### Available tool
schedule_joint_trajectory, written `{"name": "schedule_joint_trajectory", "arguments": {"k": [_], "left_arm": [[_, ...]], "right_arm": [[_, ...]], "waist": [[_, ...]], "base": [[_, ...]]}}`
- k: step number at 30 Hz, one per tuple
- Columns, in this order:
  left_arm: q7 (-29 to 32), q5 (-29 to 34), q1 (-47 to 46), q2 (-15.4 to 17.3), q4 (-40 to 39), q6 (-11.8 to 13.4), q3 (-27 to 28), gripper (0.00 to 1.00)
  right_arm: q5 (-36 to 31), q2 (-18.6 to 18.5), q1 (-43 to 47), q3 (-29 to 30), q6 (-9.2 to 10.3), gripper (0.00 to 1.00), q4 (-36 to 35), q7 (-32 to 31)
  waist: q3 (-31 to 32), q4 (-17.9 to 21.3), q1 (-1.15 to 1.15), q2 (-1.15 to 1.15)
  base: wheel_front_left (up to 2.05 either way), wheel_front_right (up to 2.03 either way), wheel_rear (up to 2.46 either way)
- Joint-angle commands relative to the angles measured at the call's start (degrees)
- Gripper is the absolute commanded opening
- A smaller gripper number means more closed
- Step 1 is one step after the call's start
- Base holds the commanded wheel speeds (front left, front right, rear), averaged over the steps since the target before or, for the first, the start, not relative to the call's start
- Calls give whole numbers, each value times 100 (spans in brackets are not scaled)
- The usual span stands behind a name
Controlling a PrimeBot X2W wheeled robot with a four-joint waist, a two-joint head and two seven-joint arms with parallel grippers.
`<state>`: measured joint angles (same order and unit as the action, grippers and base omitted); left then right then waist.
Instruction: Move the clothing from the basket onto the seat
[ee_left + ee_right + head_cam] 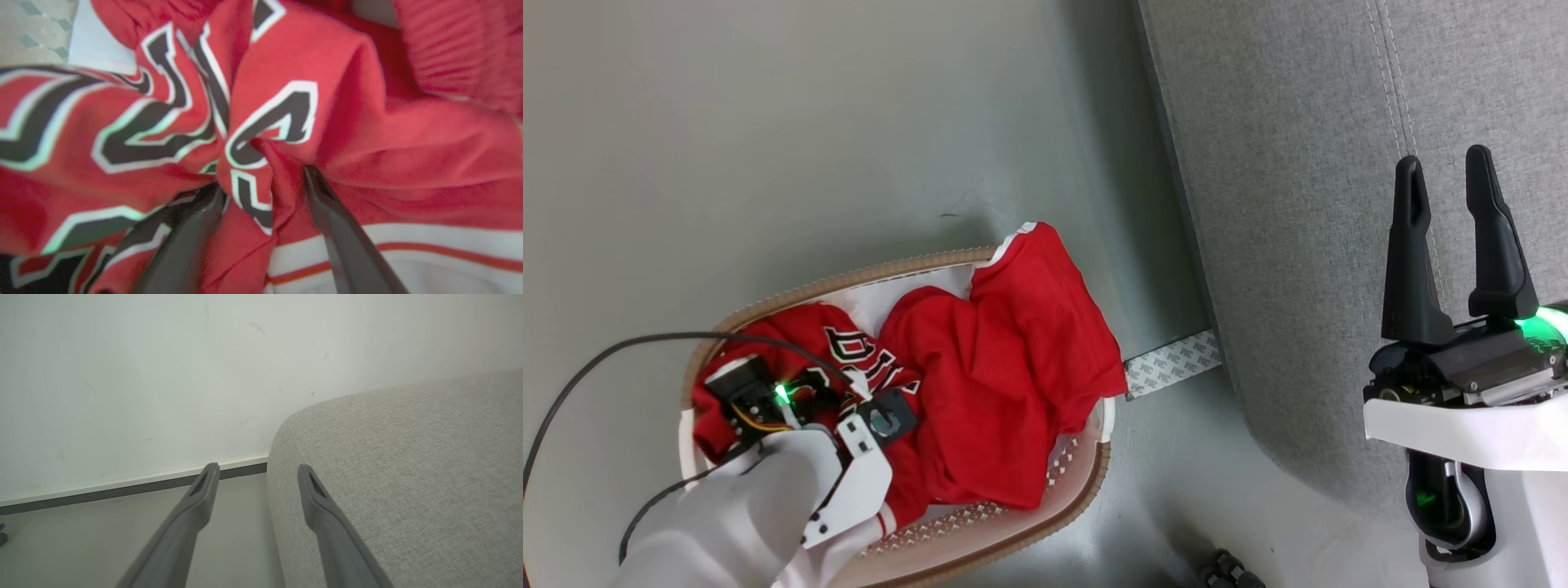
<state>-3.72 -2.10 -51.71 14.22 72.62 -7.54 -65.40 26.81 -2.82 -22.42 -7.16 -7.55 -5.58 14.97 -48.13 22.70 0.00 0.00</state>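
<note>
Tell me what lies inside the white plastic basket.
Crumpled red jerseys with black-and-white lettering fill the white perforated basket; the left gripper presses into them. Anything underneath is hidden.

A sparse, home-like room, something like a living room. A large light-grey fabric couch with stitched seams stands on a smooth, bare grey-green floor, near a plain white wall marked with faint scuffs and edged by a skirting board. A white laundry basket of red jerseys sits on the floor beside the couch. A strip of printed tape lies at the couch's foot.
</note>
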Motion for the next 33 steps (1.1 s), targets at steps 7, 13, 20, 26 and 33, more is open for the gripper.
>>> {"name": "schedule_joint_trajectory", "arguments": {"k": [7, 13, 20, 26, 33], "left_arm": [[-127, -272, 45, -12, 55, 8, -117, 0], [-420, -539, 176, -186, 39, 8, -56, 0], [-941, -1198, 392, -567, -166, 8, 147, 0], [-1111, -1628, 608, -684, -438, 8, 345, 0], [-1145, -2196, 1129, -560, -1465, 8, 782, 0]], "right_arm": [[-67, -1, -126, -24, 12, 100, 116, 21], [-142, -2, -135, 6, 12, 100, 204, 21], [-479, -3, 56, 90, 12, 100, 440, 21], [-687, -4, 176, 111, 12, 100, 589, 21], [-886, -4, 435, 154, 12, 100, 813, 21]], "waist": [[119, -84, 0, 0], [491, -188, 0, 0], [1395, -647, 0, 0], [1976, -916, 0, 0], [2800, -1256, 0, 0]], "base": [[0, 0, 0], [0, 0, 0], [0, 0, 0], [0, 0, 0], [0, 0, 0]]}}
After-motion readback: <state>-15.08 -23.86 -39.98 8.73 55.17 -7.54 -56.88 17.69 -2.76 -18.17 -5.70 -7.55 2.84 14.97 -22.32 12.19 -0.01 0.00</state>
